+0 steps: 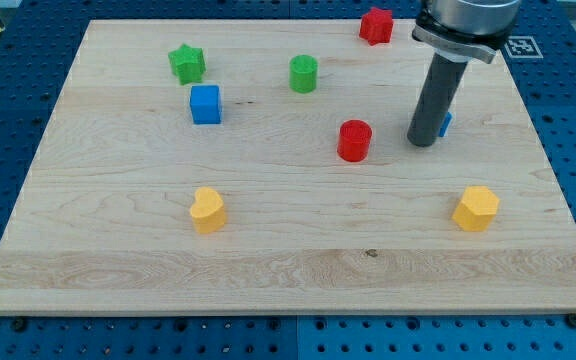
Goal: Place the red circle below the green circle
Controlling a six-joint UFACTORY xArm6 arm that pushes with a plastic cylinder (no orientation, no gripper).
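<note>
The red circle (354,140) stands right of the board's centre. The green circle (304,74) stands above it and a little to its left, well apart. My tip (423,141) rests on the board just right of the red circle, with a small gap between them. The rod hides most of a blue block (446,124) right behind it.
A green star (186,63) and a blue cube (206,104) sit at the upper left. A red star (375,25) is at the top edge. A yellow heart (208,210) lies lower left, a yellow hexagon (476,208) lower right. The wooden board (288,270) lies on a blue pegboard.
</note>
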